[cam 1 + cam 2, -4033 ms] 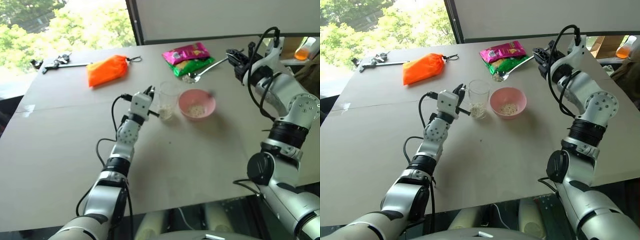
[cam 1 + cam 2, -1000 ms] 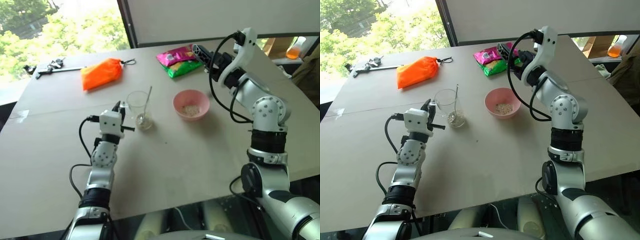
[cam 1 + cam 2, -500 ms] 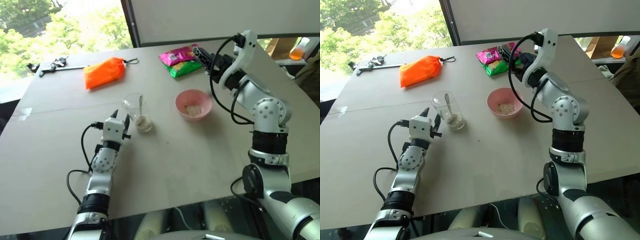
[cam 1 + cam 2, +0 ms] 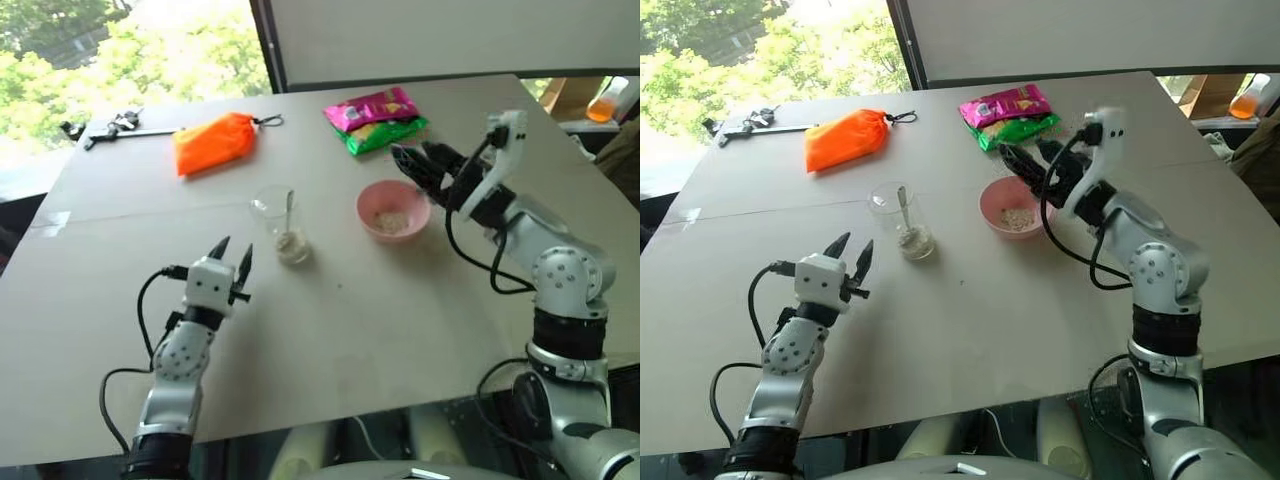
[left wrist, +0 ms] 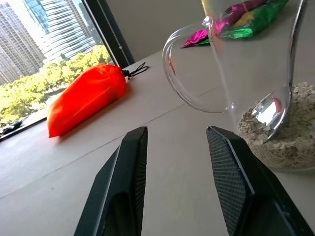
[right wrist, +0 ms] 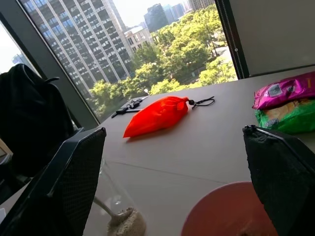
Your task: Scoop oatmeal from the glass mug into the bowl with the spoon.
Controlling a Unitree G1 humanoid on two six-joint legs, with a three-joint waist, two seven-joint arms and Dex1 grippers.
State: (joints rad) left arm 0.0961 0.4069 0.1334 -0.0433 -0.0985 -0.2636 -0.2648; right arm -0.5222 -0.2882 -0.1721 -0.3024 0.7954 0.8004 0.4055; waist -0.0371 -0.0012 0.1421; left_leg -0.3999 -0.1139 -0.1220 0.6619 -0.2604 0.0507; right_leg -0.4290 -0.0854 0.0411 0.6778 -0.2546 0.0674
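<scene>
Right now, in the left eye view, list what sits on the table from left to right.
Black and silver tool with keys → orange pouch → glass mug holding the spoon → pink and green snack packet.

Left gripper released glass mug, backed off (jaws apart); right gripper lowered beside bowl.

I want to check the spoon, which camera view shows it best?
The left wrist view: the spoon shows close up, resting in oatmeal inside the glass mug. Both eye views show it small; the right wrist view shows part.
</scene>
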